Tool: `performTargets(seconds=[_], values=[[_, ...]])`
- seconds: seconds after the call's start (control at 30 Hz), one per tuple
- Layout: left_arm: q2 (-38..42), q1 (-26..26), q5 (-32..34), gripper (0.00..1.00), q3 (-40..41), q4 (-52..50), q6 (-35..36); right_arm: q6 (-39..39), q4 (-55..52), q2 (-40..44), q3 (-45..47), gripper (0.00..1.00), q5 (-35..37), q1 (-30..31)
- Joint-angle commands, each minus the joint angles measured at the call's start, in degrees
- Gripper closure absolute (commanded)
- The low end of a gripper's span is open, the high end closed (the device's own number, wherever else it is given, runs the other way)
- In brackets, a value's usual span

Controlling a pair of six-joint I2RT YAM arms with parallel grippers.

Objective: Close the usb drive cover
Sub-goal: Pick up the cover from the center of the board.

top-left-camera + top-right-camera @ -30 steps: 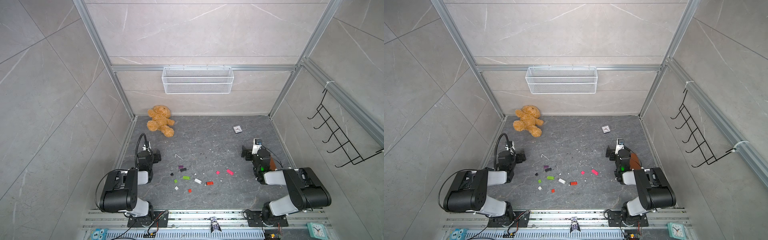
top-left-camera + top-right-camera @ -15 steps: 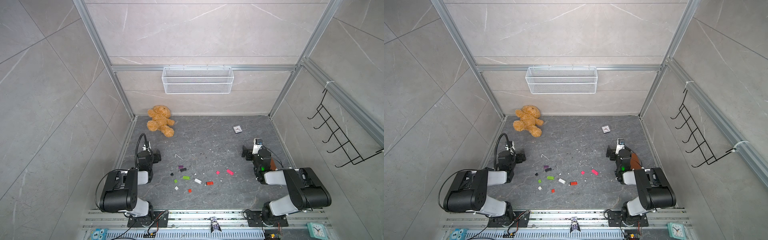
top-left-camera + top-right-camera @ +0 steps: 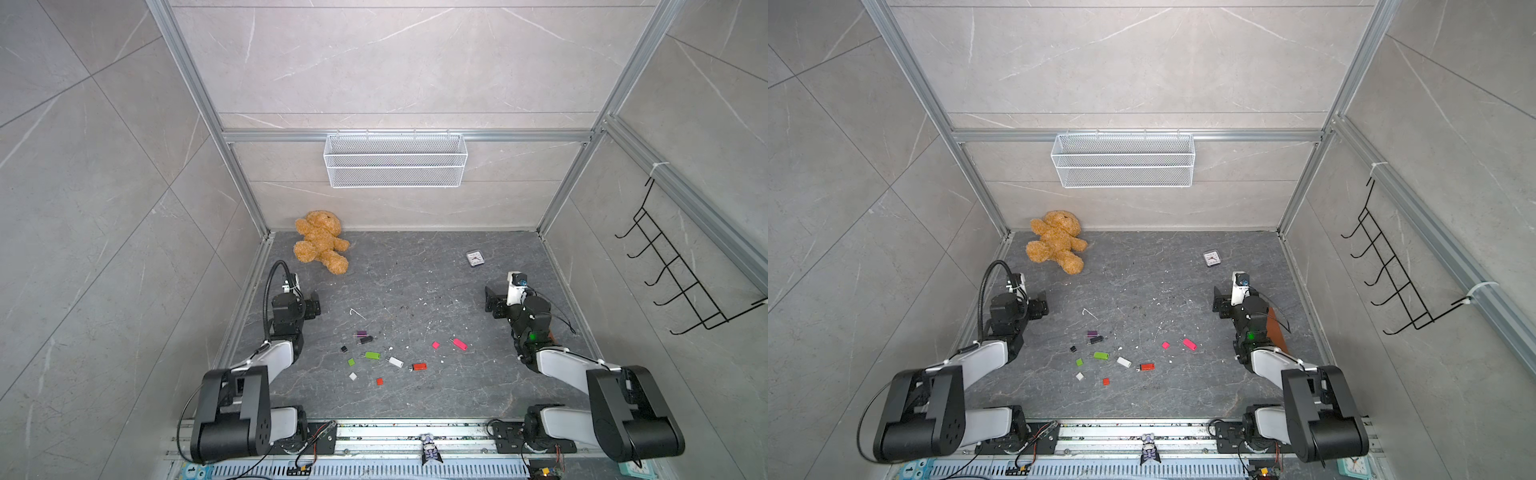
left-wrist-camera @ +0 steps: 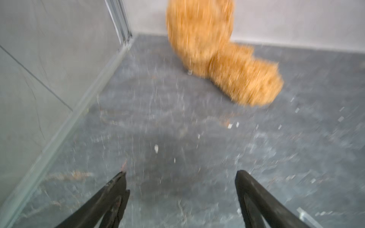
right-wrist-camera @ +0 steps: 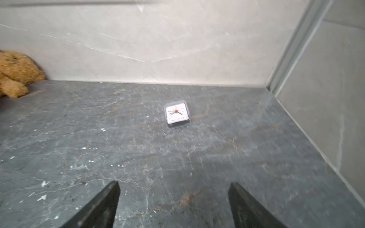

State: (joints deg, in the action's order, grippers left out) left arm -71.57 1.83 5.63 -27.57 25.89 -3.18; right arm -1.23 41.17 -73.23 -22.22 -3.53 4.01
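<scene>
Green usb drive (image 3: 372, 355) and red usb drive (image 3: 419, 366) lie uncapped mid-floor, long axes crosswise, plugs toward the left gripper's (image 4: 180, 173) side. Loose caps (image 3: 351, 362) lie near. Left gripper and right gripper (image 5: 174, 183) stand open, empty, well apart from the drives.

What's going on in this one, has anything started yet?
Nothing is being handled. Small coloured USB drives and loose caps lie scattered mid-workspace, untouched. The left claw is open and empty, off to the side and facing the bear. The right claw is also open and empty, facing the clock. No cap is on its way to a drive.
</scene>
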Motion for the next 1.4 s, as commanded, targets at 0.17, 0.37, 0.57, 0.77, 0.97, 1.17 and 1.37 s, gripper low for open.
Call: performTargets(seconds=[0.17, 0.37, 0.57, 0.77, 0.97, 1.17, 1.37], values=[[15.98, -1.16, -8.98, 0.13, -6.86, -27.24, -17.24, -11.15, -27.86, 0.95, -18.44, 0.35, -23.62, 5.03], [26.07, -9.04, -5.46, 0.14, -3.27, -32.08, -22.25, -27.57, -45.96, -1.67, -28.45, 0.43, -27.23, 14.57], [26.47, -14.23, -0.38, 0.15, -4.54, -39.35, -27.93, -32.38, -52.69, -3.66, -30.57, 0.53, -28.06, 25.12], [24.83, -15.76, -0.46, 0.14, -6.04, -42.29, -30.07, -35.22, -55.88, -4.03, -29.46, 0.52, -25.56, 35.34], [23.88, -15.75, -0.07, 0.14, -9.02, -47.58, -30.96, -37.34, -66.56, -10.15, -34.64, 0.52, -21.47, 45.27], [23.0, -15.66, 1.73, 0.12, -11.62, -51.41, -31.86, -38.63, -71.18, -17.26, -38.69, 0.58, -20.37, 51.3], [21.56, -15.14, 2.03, 0.1, -13.6, -54.48, -33.14, -39.18, -70.13, -22.04, -40.78, 0.59, -20.48, 53.7]])
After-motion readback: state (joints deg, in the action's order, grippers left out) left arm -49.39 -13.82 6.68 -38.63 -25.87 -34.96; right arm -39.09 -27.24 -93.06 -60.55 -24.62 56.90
